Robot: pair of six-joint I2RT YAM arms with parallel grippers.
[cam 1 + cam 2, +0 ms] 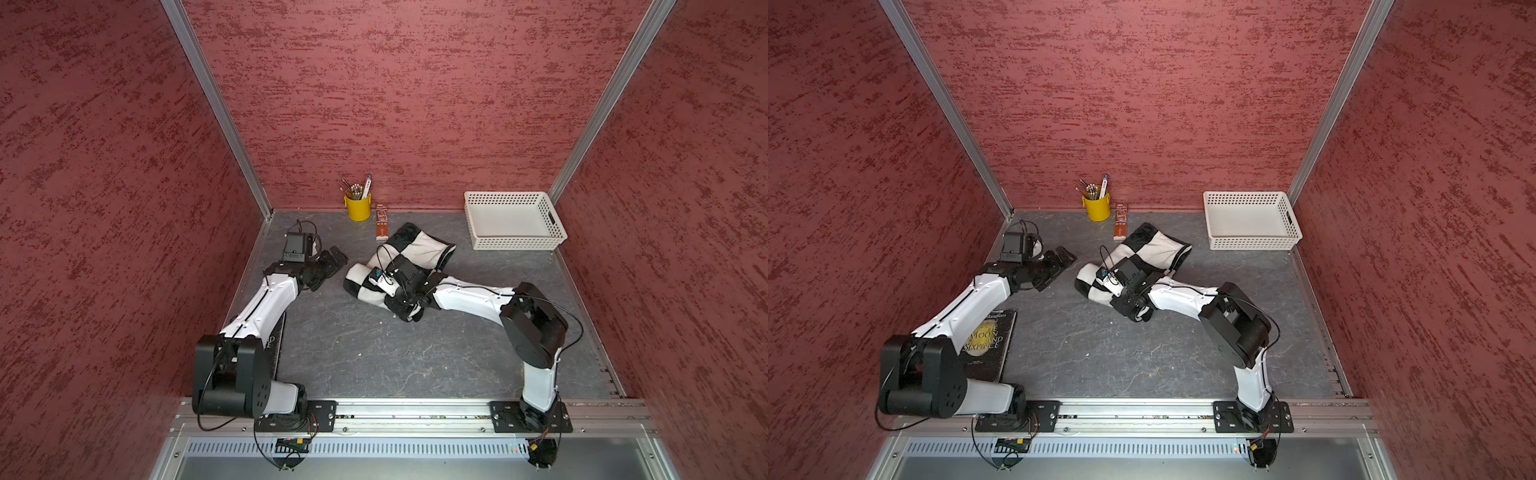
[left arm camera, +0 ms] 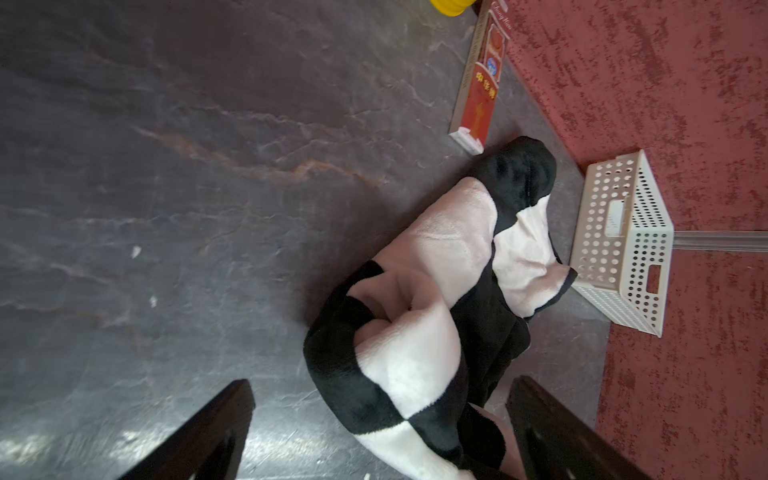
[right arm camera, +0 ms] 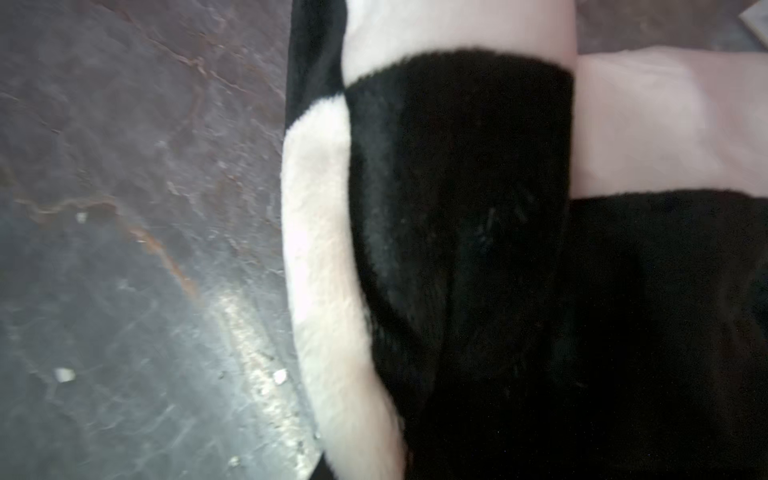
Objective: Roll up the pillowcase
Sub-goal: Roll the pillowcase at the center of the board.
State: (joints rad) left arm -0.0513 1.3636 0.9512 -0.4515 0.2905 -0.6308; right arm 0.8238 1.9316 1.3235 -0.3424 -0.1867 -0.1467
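Note:
The black-and-white checkered pillowcase (image 1: pixel 419 249) (image 1: pixel 1156 249) lies bunched into a loose roll in the middle of the grey table. My right gripper (image 1: pixel 404 309) (image 1: pixel 1130 309) presses down on its near end, shut on a fold of the cloth. Plush fills the right wrist view (image 3: pixel 457 208) and hides the fingers there. My left gripper (image 1: pixel 332 261) (image 1: pixel 1064 258) hovers open to the left of the roll, apart from it. Its left wrist view shows both dark fingers (image 2: pixel 224 415) spread wide, with the pillowcase (image 2: pixel 415 353) lying beyond them.
A yellow cup (image 1: pixel 357 209) of pencils and a red box (image 1: pixel 381 224) stand by the back wall, the box close to the pillowcase. A white perforated basket (image 1: pixel 513 241) sits at the back right. A dark book (image 1: pixel 988 345) lies under my left arm. Red walls enclose three sides.

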